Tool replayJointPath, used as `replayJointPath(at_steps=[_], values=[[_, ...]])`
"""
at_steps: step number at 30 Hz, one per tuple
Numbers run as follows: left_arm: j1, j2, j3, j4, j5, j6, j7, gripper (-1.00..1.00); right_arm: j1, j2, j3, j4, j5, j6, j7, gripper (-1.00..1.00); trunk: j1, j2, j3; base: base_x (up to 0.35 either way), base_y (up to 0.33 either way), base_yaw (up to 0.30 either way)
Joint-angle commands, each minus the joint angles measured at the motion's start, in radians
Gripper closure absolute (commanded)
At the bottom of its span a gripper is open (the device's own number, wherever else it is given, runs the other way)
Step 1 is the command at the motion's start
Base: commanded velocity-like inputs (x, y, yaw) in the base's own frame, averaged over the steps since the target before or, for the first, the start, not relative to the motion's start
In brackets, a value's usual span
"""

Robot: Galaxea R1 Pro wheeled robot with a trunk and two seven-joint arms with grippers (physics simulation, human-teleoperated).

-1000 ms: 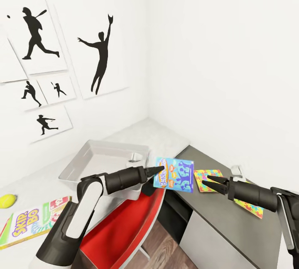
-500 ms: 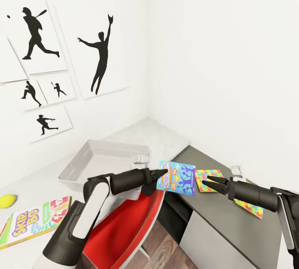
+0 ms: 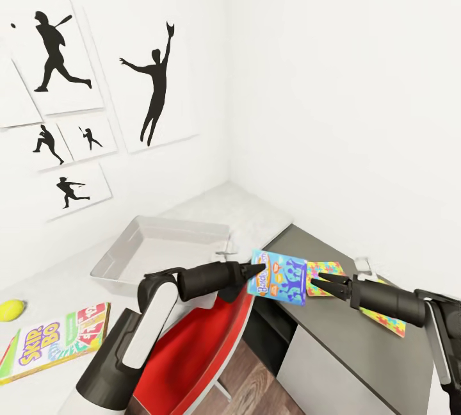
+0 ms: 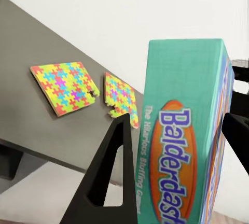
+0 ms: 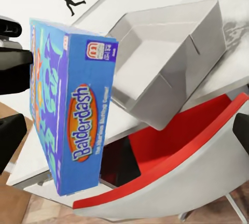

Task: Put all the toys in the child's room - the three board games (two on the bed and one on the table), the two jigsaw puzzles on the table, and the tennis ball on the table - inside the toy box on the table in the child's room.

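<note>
My left gripper (image 3: 257, 269) is shut on a small blue board game (image 3: 277, 276), held upright in the air right of the red chair; its "Balderdash" title reads in the left wrist view (image 4: 189, 151) and the right wrist view (image 5: 72, 105). My right gripper (image 3: 317, 285) stands open just right of that box, apart from it. Two jigsaw puzzles (image 3: 326, 270) (image 3: 385, 323) lie flat on the dark grey cabinet top (image 3: 333, 325). The light grey toy box (image 3: 125, 255) stands on the pale table (image 3: 256, 210). A Skip-Bo board game (image 3: 51, 339) and the tennis ball (image 3: 11, 309) lie at the table's left.
A red chair (image 3: 192, 344) sits under the table edge, below the left arm. Baseball-player silhouette pictures (image 3: 153, 82) hang on the white wall. A small grey part sits on the right gripper. Wood-plank floor (image 3: 256, 376) shows below.
My left gripper has carried the blue board game a little to the right and lower, closer to the open right gripper. The right arm has hardly moved.
</note>
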Motion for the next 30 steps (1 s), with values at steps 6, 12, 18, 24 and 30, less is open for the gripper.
replayJointPath(at_steps=[6,12,18,24,30], values=[[-0.001,-0.003,-0.002,0.000,-0.006,-0.009,-0.011,1.00,-0.013,-0.001,0.012,0.026,-0.003,0.011,0.001,-1.00,0.001,-0.002,-0.002,0.000,0.000,0.000],[-0.001,-0.003,-0.027,0.000,-0.007,-0.016,-0.012,1.00,-0.020,-0.003,0.022,0.042,-0.003,0.011,0.001,-1.00,0.001,-0.002,-0.002,0.000,0.000,0.000],[-0.001,-0.003,-0.059,0.002,-0.009,-0.041,-0.009,1.00,-0.022,-0.001,0.028,0.046,-0.003,0.011,0.002,-1.00,0.001,-0.002,-0.002,0.000,0.000,0.000],[-0.001,-0.005,-0.069,0.013,-0.010,-0.054,-0.005,1.00,-0.021,0.004,0.057,0.047,-0.003,0.019,0.003,-1.00,0.001,-0.002,-0.002,0.000,0.000,0.000],[-0.001,-0.006,-0.071,0.025,-0.010,-0.067,-0.004,1.00,-0.021,0.008,0.074,0.048,-0.004,0.027,0.002,-1.00,0.001,-0.002,-0.002,0.000,0.000,0.000]])
